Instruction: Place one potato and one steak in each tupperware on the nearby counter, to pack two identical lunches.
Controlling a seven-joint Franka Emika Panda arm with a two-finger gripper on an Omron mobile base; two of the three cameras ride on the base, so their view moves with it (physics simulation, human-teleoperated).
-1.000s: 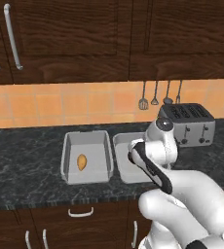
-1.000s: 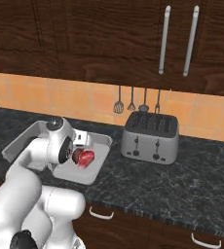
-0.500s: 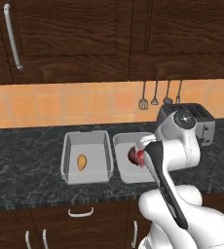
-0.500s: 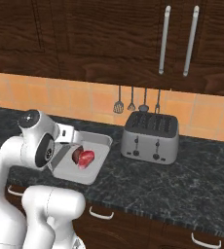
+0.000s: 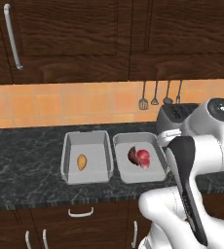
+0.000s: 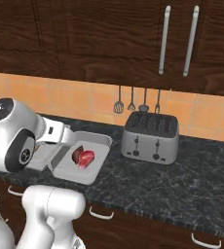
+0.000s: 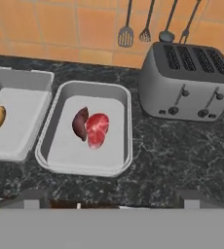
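— so, how did we read the layout on the counter?

— we noted two tupperware tubs side by side, rims almost touching, just in front of the tiled wall. the left tub held one potato lying near its middle. the right tub held one steak, with a darker reddish-brown potato touching its left edge.

— why that arrangement?

— we judged that each tub was meant to end with one potato and one steak. the left lacked meat, the right had both. no spare potato was visible on the worktop.

— and the gripper?

— the fingertips sat at the bottom edge of the hand view, spread wide apart. nothing appeared between them. the hand looked down on the tubs from the front, well apart from them.

— how did the food look?

— the left potato was a smooth orange-yellow oval, small against its tub. the steak was a flat rounded slab, bright pink-red. a toaster stood beside the right tub, under hanging utensils.
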